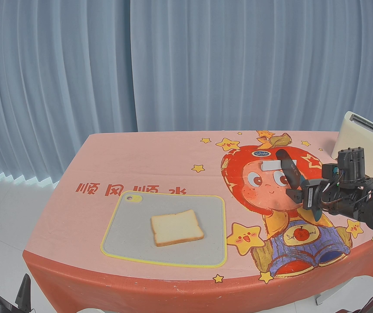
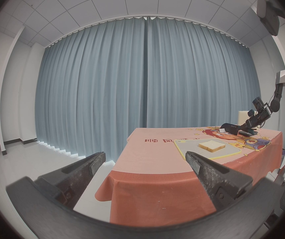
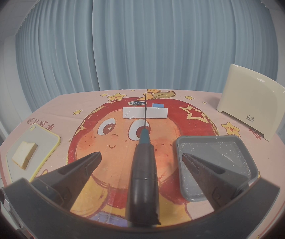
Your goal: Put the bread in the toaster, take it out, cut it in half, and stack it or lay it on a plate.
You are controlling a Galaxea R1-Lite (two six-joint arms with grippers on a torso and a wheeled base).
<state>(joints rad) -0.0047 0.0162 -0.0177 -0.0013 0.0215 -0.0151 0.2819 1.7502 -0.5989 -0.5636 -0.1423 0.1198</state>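
Bread (image 1: 177, 228): one whole slice, uncut, lying flat near the middle of the cutting board (image 1: 125, 240), with its browner crust side toward the robot.

Cutting board: grey with a yellow rim and a small hole in one far corner. Placed on the left half of the table (image 1: 151, 161), close to the near edge.

Table: covered by a pink cloth printed with a cartoon figure and stars.

Toaster (image 1: 362, 142): cream, upright at the far right of the table, slot on top. Well apart from the bread and the board.

Right gripper (image 3: 141, 156): above the right half of the table, between the toaster and the board, aimed away from the robot. Fingers spread wide, one on each side of the knife (image 3: 143, 180). Clear gap to the handle on both sides, no contact visible.

Knife: dark handle nearest the wrist, then a teal collar, then a thin blade seen edge-on and pointing toward the white block (image 3: 132, 113). Blade resting in the block or merely passing in front of it: not determinable.

White block: low and oblong, on the cartoon figure's forehead.

Tray (image 3: 222, 156): grey, square and shallow, on the table just beside the knife on the toaster side.

Left gripper (image 2: 145, 155): off the table, low, out beyond its near left corner. Fingers wide apart, gripping nothing.

Curtain (image 1: 186, 53): blue-grey, pleated, behind the table.
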